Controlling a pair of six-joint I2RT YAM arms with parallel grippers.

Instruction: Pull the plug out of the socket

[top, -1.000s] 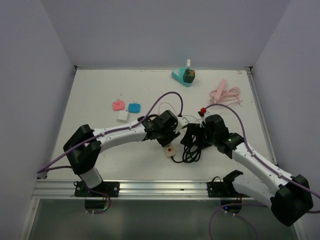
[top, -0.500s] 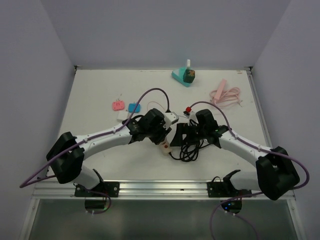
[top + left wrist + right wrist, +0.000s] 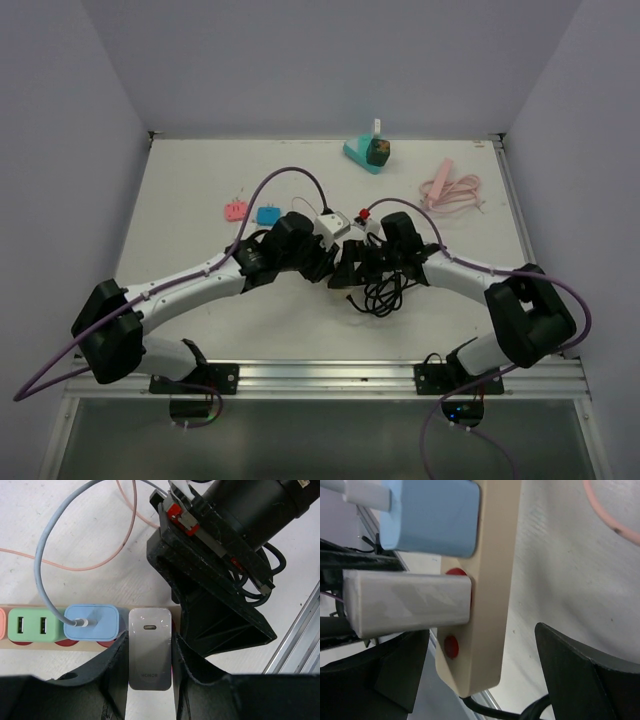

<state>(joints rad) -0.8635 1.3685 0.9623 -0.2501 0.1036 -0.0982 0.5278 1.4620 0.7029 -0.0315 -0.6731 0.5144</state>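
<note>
Left wrist view has the left hand (image 3: 149,660) pinching the grey plug (image 3: 150,630) by its flat sides, seated at the socket strip's (image 3: 30,646) end mid-worktop (image 3: 200,180), its long axis in line with that hand, while the right hand (image 3: 490,675) straddles that end, fingers spread.

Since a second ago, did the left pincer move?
Yes. In the top view the left pincer, clamped on the grey charger, has risen, while the blue adapter stayed put.
</note>
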